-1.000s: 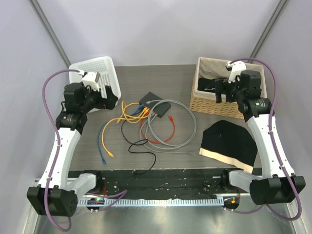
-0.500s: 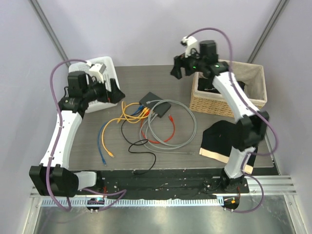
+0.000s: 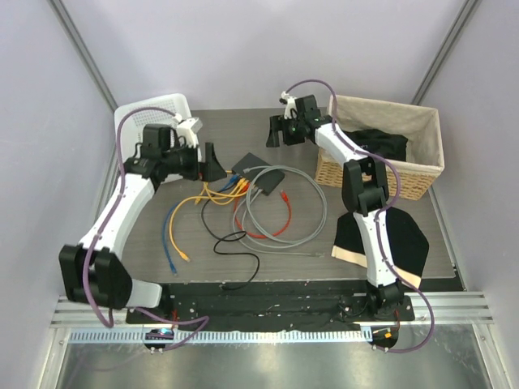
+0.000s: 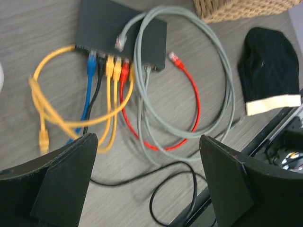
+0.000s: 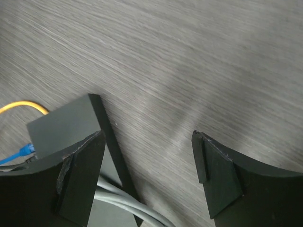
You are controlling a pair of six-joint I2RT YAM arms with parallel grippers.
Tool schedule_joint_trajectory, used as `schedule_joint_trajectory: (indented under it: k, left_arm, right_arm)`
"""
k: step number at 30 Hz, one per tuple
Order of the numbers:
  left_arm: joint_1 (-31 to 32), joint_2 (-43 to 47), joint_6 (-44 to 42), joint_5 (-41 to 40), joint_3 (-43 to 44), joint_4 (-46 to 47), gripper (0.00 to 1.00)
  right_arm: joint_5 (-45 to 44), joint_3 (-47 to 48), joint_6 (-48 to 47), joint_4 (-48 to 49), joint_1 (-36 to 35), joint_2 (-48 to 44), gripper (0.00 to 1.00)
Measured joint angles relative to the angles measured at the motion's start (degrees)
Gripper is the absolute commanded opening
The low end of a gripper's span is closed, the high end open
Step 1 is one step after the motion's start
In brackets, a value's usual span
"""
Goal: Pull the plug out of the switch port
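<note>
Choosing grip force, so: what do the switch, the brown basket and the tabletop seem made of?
Switch: likely matte black plastic or painted metal, flat and glare-free. Basket: woven wicker, visible tan weave. Tabletop: grey wood-grain, probably laminate, streaked lines.

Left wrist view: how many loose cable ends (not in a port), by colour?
Grey: 2, the grey plug lying on top of the switch and another end near the black cloth's pale edge
Red: 1, the red plug just off the switch's corner
Yellow: 1, the yellow plug out near the view's left edge
Total: 4 in this view; other ends may be hidden behind the fingers.
</note>
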State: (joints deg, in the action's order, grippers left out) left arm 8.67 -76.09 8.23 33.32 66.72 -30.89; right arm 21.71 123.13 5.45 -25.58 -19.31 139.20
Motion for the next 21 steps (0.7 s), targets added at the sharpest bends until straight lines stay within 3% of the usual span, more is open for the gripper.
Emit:
schedule_joint_trajectory:
  k: [5, 11, 21]
  left_arm:
    - [0.7, -10.5, 6.3, 0.2, 8.6, 2.8, 0.88]
    - [1.2, -20.4, 15.3, -1.2, 11.1, 5.8, 0.83]
    - [5.7, -34.0, 19.1, -6.2, 17.4, 5.9, 0.79]
  right_arm:
    - [1.1, -3.3, 1.0, 0.6, 0.4, 0.0, 0.78]
    - [4.7, -10.7, 1.9, 2.3, 0.3, -1.9, 0.76]
    - [9.8, -26.5, 5.1, 3.4, 0.3, -11.1, 0.73]
